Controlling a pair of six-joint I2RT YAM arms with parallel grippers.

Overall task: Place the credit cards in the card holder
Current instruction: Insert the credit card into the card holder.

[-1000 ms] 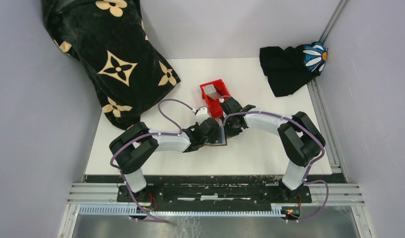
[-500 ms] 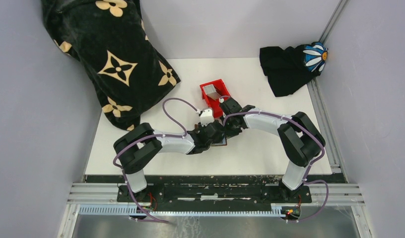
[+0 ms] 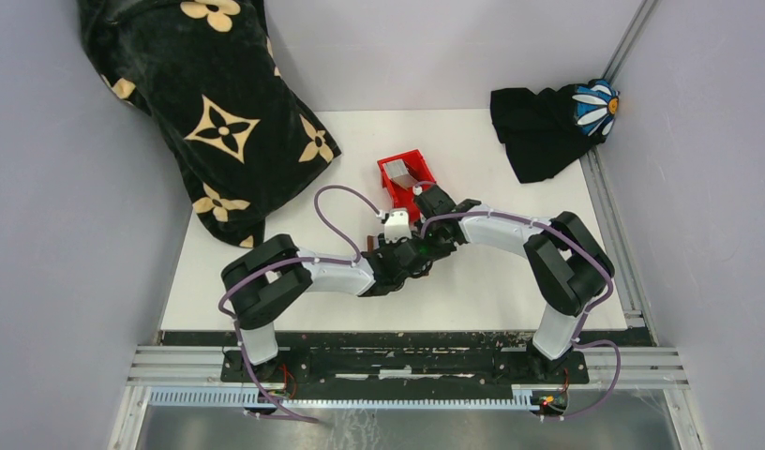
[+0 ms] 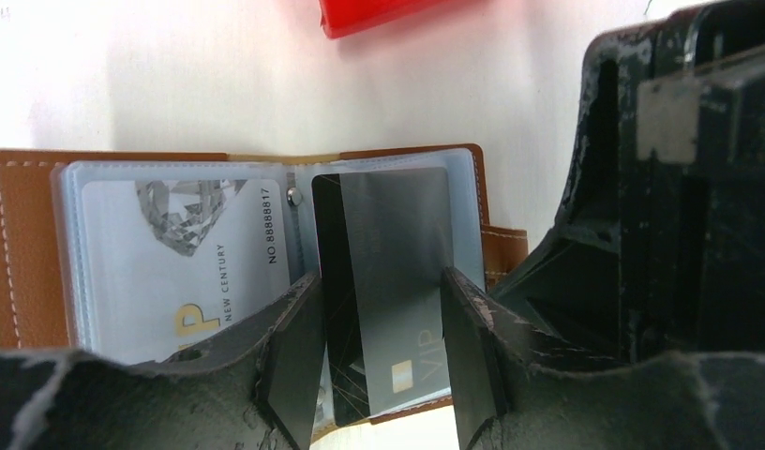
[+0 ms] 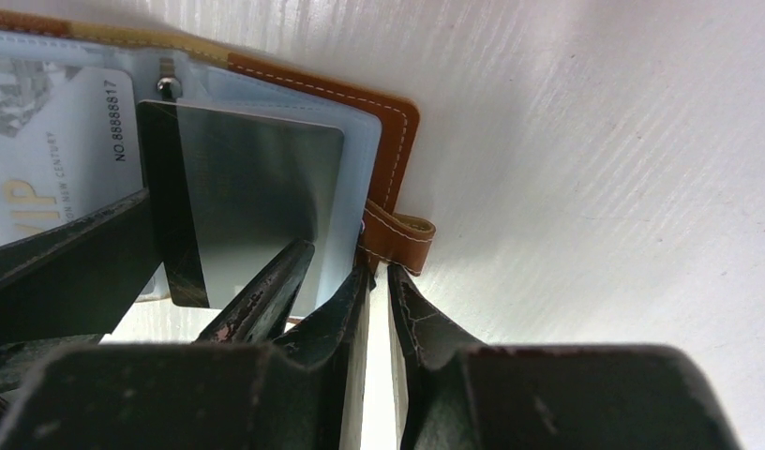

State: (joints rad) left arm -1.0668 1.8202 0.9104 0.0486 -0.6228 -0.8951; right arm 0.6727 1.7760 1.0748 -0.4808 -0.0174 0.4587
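Left gripper [image 4: 382, 281]: opening, fingers on either side of the grey card [image 4: 388, 216]
Right gripper [image 5: 379, 274]: fingers nearly together, nipping the snap tab [image 5: 404, 234]
Card holder [image 4: 22, 244]: open flat on the table [image 3: 510, 281]; grey card partway in its right sleeve; pale card [image 4: 172, 253] in its left sleeve
Red bin [image 3: 385, 171]: just beyond; stack of pale cards inside

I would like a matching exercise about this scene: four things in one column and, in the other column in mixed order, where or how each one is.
Column A
1. dark card
2. diamond card
3. bin
4. card holder

Column B
a. red, at the top edge of the left wrist view
b. brown leather, lying open
c. between the fingers of the left gripper
d. in a clear sleeve, with a printed number

Pairs: 1-c, 2-d, 3-a, 4-b
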